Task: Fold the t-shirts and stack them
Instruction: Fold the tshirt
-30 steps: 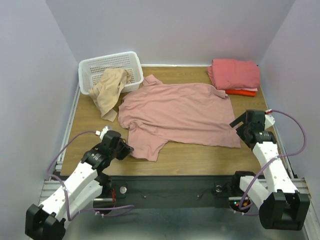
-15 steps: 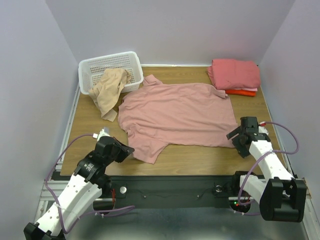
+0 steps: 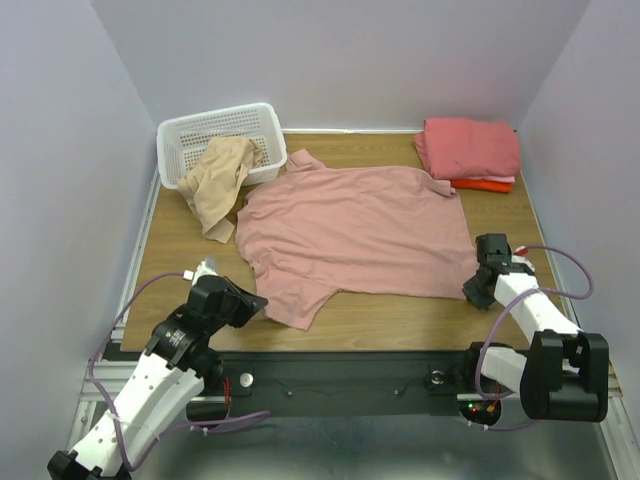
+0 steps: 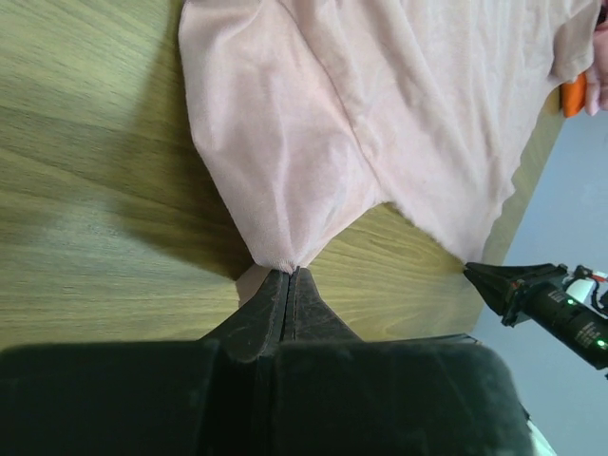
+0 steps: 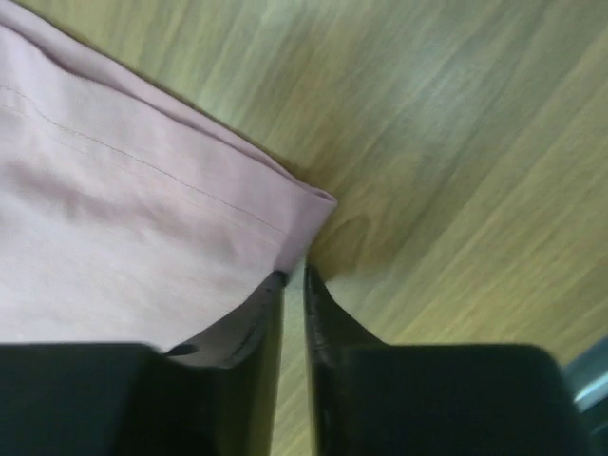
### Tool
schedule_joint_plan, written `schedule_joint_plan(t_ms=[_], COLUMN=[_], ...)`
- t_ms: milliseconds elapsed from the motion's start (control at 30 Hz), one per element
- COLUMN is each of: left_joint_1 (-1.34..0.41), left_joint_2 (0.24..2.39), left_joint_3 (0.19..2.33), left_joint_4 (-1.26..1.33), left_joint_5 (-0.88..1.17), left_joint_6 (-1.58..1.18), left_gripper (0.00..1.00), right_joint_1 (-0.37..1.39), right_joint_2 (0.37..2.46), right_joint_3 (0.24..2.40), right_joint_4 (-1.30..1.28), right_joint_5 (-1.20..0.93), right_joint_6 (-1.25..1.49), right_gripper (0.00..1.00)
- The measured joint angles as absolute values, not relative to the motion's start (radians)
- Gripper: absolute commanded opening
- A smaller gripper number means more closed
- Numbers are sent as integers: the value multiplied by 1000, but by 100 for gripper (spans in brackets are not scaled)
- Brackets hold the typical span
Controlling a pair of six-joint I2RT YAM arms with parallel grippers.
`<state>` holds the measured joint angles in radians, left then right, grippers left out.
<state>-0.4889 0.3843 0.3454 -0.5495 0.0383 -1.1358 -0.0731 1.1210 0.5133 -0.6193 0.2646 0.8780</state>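
A dusty-pink t-shirt (image 3: 355, 230) lies spread flat in the middle of the table. My left gripper (image 3: 258, 298) is shut on the tip of its near left sleeve, and the left wrist view shows the cloth (image 4: 380, 114) pinched in the closed left gripper (image 4: 290, 273). My right gripper (image 3: 474, 290) sits low at the shirt's near right hem corner. In the right wrist view that gripper (image 5: 294, 271) has closed to a thin slit with the hem corner (image 5: 285, 223) at its tips. A beige t-shirt (image 3: 220, 180) hangs out of the basket. Folded salmon-pink (image 3: 470, 147) and orange-red (image 3: 485, 185) t-shirts are stacked at the back right.
The white lattice basket (image 3: 200, 130) stands at the back left corner. Purple walls close in the table on three sides. Bare wood (image 3: 400, 315) shows along the near edge between the two arms.
My right gripper moved down to the shirt's near right corner and closed from wide open. My left arm drew back a little, still holding the sleeve.
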Motion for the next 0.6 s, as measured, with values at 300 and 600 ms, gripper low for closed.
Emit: schedule_joint_plan(t_ms=[300,600], left_joint_1=[-489,-489], left_joint_2=[309,212], left_joint_3=[390,461], left_joint_4=[-619,-718], left_joint_5=[42,54], left_joint_6=[-1172,-1244], left_gripper=[0,0], right_joint_1=[-78,-78], right_joint_2=[911,631], right_joint_3=[462,587], right_joint_4=[-552,-703], right_joint_5=[245,276], right_joint_6=[873,910], right_gripper=[0,0])
